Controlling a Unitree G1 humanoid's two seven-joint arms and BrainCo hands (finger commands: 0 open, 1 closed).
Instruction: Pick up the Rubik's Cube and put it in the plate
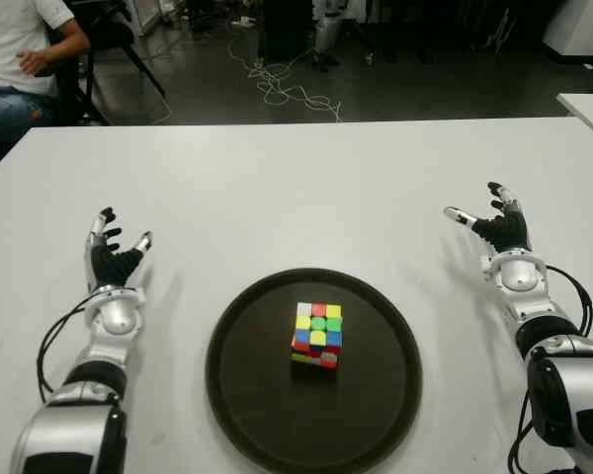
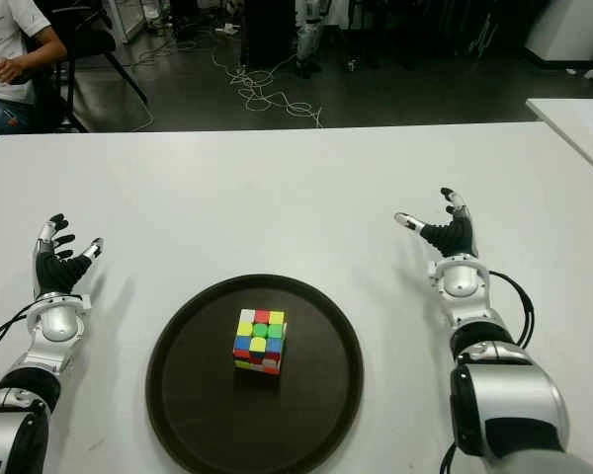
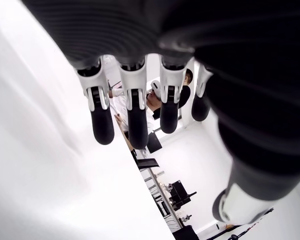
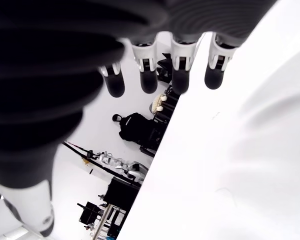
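Observation:
The Rubik's Cube [image 1: 317, 335] stands in the middle of the round dark plate [image 1: 247, 375], near the front of the white table [image 1: 296, 188]; green, yellow and red stickers face up. My left hand [image 1: 112, 253] shows to the left of the plate, fingers spread and holding nothing. My right hand [image 1: 494, 223] shows to the right of the plate, also spread with nothing in it. In the wrist views the left fingers [image 3: 132, 115] and the right fingers [image 4: 147, 75] hang straight and bare over the table.
A person in a white shirt [image 1: 20, 49] sits on a chair beyond the table's far left corner. Cables [image 1: 287, 89] lie on the dark floor behind. A second white table's corner [image 1: 588, 109] shows at far right.

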